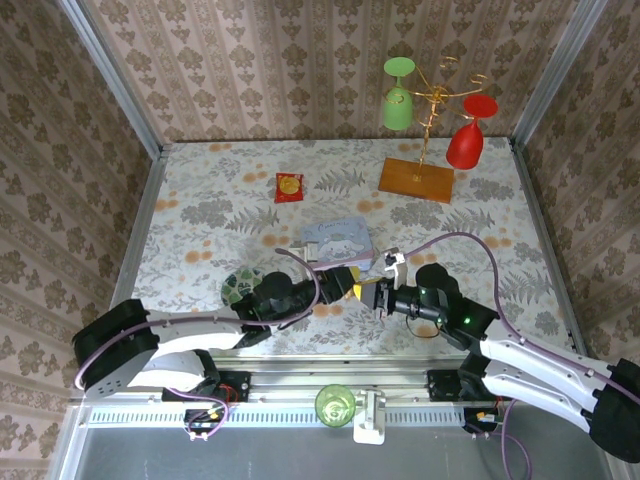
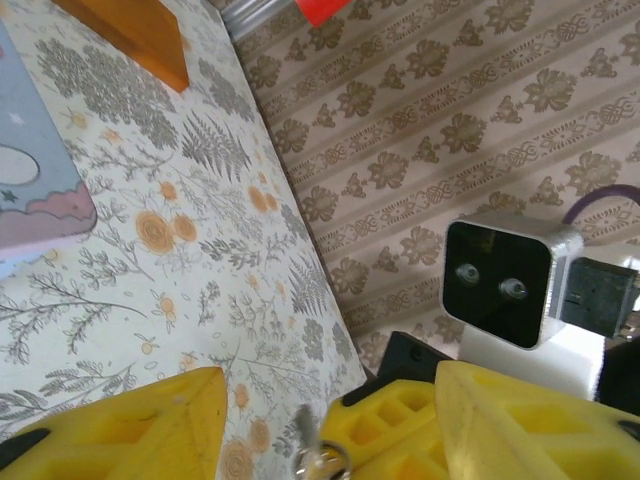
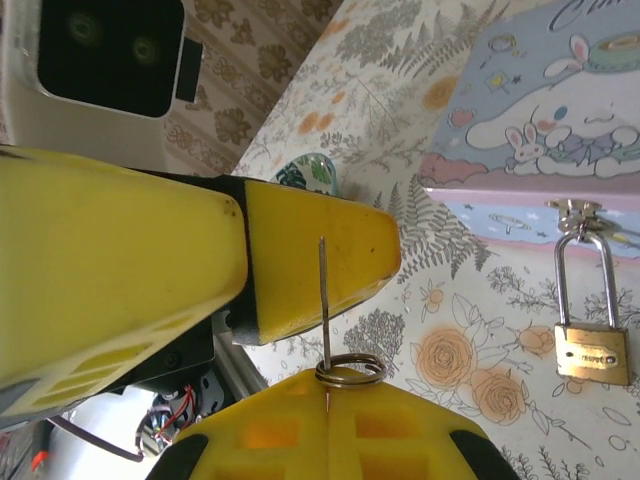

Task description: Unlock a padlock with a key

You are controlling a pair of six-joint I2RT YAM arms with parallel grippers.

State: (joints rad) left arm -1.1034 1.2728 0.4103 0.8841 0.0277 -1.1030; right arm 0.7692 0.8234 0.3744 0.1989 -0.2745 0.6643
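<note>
Cursive lettering on the blue tin (image 3: 560,90) is cut off; padlock (image 3: 592,352) stamp illegible.

Bright even light, soft shadows; wrist views w/ blurred yellow foreground, sharp bkgd.

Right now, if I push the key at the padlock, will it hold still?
Probably not: only its shackle through the hasp holds the padlock, so it would likely pivot or slide. Its small body looks light, so expect little resistance.

padlock (image 3: 592,352) hooked on tin's (image 3: 500,120) clasp (image 3: 575,212), packet (image 1: 290,187) behind tin
</note>
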